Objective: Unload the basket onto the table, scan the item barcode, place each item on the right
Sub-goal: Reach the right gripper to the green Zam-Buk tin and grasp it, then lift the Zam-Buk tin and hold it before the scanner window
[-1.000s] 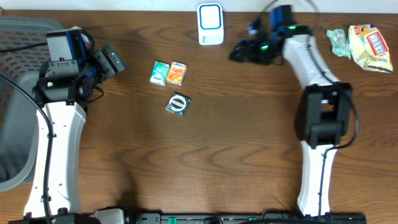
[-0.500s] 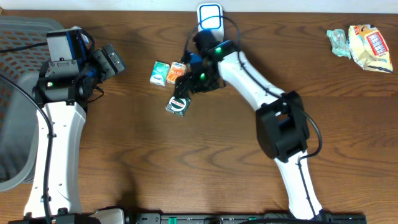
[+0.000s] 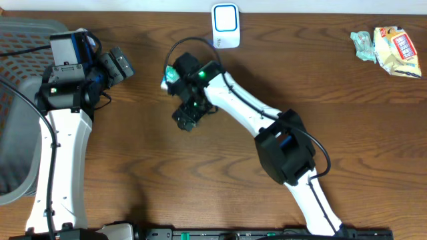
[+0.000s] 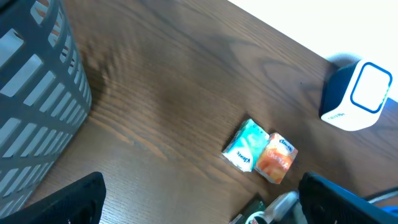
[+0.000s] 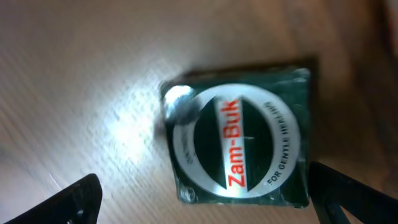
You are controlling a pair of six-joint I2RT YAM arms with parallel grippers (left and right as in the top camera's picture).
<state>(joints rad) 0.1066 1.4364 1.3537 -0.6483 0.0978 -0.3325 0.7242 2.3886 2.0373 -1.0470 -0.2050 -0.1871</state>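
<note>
The green Zam-Buk pack lies flat on the bench directly beneath the right hand, between its wide-apart fingers, while the left hand, likewise spread, sits well apart.

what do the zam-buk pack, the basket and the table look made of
Zam-Buk pack: glossy dark green wrap or card, probably plastic film; light glares off one corner.
Basket: grey moulded plastic, matte, with slotted walls.
Table: brown wood grain, likely veneer or laminate; slight sheen.
</note>
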